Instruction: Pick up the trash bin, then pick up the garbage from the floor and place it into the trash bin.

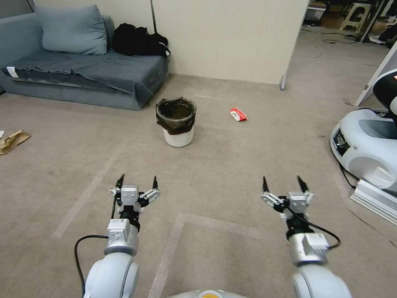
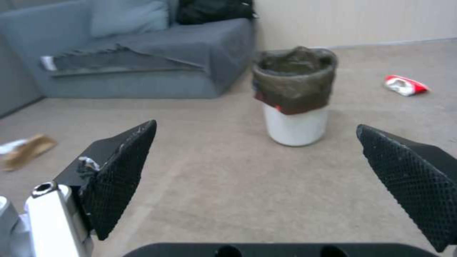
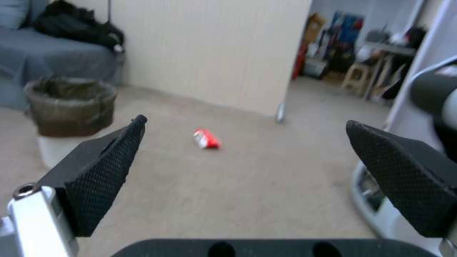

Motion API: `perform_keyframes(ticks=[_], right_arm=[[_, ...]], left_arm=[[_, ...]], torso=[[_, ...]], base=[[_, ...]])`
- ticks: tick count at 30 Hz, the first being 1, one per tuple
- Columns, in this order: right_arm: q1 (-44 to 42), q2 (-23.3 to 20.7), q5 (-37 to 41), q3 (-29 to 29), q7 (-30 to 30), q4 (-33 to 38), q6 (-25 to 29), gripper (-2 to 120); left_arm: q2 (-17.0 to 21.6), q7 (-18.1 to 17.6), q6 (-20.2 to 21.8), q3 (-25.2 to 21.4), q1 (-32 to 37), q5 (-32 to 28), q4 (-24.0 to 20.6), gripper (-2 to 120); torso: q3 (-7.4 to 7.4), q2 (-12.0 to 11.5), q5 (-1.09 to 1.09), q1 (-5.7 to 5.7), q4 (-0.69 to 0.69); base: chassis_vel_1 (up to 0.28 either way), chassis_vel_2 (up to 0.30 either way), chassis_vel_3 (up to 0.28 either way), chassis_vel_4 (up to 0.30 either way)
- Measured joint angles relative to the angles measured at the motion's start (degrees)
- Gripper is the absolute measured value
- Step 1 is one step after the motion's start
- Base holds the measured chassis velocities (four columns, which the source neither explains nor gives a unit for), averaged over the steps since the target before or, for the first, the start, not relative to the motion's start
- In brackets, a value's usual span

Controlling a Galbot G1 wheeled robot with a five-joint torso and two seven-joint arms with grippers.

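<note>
Both spread grippers (image 1: pixel 137 181) face white, dark-lined trash bin (image 1: pixel 177 121).

You have bare carpet (image 1: pixel 215 174) ahead up to the trash bin (image 1: pixel 177 124), with the sofa (image 1: pixel 82 74) left and another robot's base (image 1: pixel 368 145) crowding the right.

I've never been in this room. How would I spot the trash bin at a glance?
Find the grey sofa by the wall. On the carpet just off its right corner stands the trash bin, a small round white bucket. Its dark brown bag liner, folded over the rim, sets it apart from the flat red-and-white wrapper nearby.
</note>
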Motion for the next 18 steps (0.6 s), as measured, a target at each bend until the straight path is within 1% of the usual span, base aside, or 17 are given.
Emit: perform_keyframes(ticks=[1, 3, 4, 6, 8, 11, 18], right_arm=[[-1.7, 0.7, -1.2, 0.2, 0.3, 2.1, 0.6, 100], [-2.2, 0.9, -1.6, 0.3, 0.5, 2.8, 0.8, 100], [-2.5, 0.9, -1.3, 0.4, 0.7, 3.2, 1.3, 100], [-2.1, 0.9, -0.3, 0.5, 1.0, 3.1, 1.9, 100], [-0.8, 0.9, 2.1, 0.6, 1.5, 2.5, 3.6, 100], [-0.3, 1.0, 2.7, 0.7, 1.3, 1.7, 4.8, 100], [0.1, 1.1, 2.9, 0.7, 0.8, 0.8, 5.2, 100]], left_arm=[[0.0, -0.8, 0.9, 0.6, 0.6, -0.9, -1.1, 100], [0.1, -1.1, 1.3, 1.0, 0.9, -1.8, -1.6, 100], [0.1, -1.4, 1.4, 1.2, 1.1, -2.4, -2.0, 100], [0.1, -1.4, 1.4, 1.3, 1.1, -2.5, -2.1, 100], [0.0, -1.4, 1.4, 1.4, 1.1, -2.7, -2.3, 100], [-0.1, -1.4, 1.2, 1.4, 1.3, -2.7, -2.4, 100], [-0.4, -1.4, 0.5, 1.5, 1.3, -2.6, -1.4, 100]], torso=[[0.00, 0.0, -0.05, 0.00, -0.02], [0.00, 0.0, -0.07, 0.00, -0.02], [0.00, 0.0, -0.02, 0.00, -0.02], [0.00, 0.0, -0.03, 0.00, -0.02], [0.01, 0.0, -0.02, 0.00, 0.01], [0.00, 0.0, -0.02, 0.00, 0.00], [0.00, 0.0, -0.04, 0.00, 0.00]], base=[[0.000, 0.000, 0.000, 0.000], [0.000, 0.000, 0.000, 0.000], [0.000, 0.000, 0.000, 0.000], [0.000, 0.000, 0.000, 0.000], [0.000, 0.000, 0.000, 0.000], [0.000, 0.000, 0.000, 0.000], [0.000, 0.000, 0.000, 0.000]])
